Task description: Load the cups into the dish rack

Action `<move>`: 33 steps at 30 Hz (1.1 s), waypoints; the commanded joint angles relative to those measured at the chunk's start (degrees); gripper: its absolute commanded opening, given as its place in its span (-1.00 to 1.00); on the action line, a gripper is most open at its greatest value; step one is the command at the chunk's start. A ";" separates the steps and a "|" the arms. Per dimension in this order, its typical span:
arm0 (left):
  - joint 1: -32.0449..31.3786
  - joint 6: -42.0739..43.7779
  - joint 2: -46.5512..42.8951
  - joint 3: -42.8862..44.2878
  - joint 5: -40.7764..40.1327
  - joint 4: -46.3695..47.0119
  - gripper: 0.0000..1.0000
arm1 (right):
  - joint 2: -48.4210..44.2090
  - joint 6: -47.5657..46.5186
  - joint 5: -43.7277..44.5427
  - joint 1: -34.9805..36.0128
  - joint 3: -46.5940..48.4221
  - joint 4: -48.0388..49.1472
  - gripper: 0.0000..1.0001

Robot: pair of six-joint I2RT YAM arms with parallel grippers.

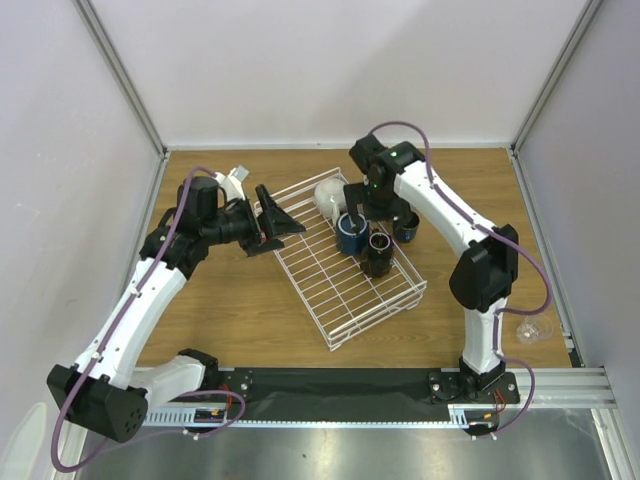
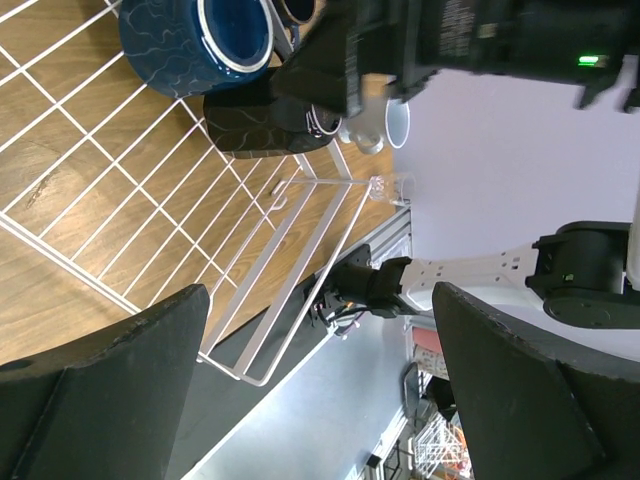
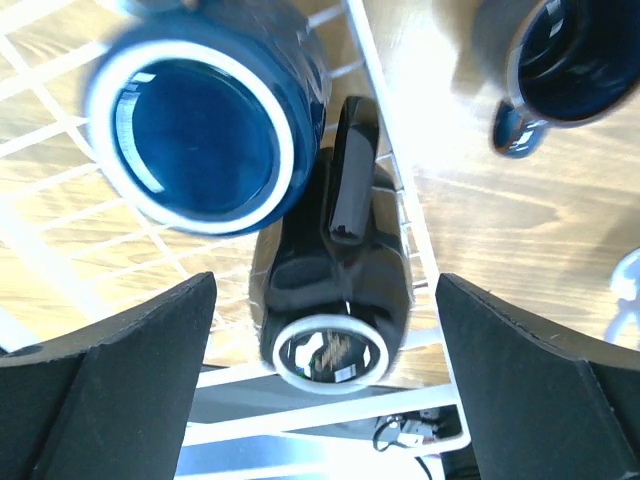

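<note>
The white wire dish rack (image 1: pixel 340 290) lies at an angle in the middle of the table. In it stand a cream-white mug (image 1: pixel 328 196), a navy blue mug (image 1: pixel 350 232) and a black mug (image 1: pixel 377 254). A dark navy mug (image 1: pixel 406 226) stands on the table just right of the rack. My right gripper (image 1: pixel 366 206) is open and empty above the navy blue mug (image 3: pixel 195 135) and the black mug (image 3: pixel 340 270), which shows its handle and a white-ringed end. My left gripper (image 1: pixel 280 222) is open and empty at the rack's far left corner. The rack's wires (image 2: pixel 120 200) show in the left wrist view.
The dark navy mug (image 3: pixel 560 60) is outside the rack wall. A pale grey-blue cup (image 2: pixel 397 122) stands beyond the rack in the left wrist view. A small clear glass (image 1: pixel 531 330) is near the right arm's base. Grey walls close in the table.
</note>
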 commanded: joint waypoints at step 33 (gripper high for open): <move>-7.05 11.96 6.27 16.30 -4.97 -4.17 0.99 | -23.21 8.14 -1.18 -42.82 -36.63 13.94 0.13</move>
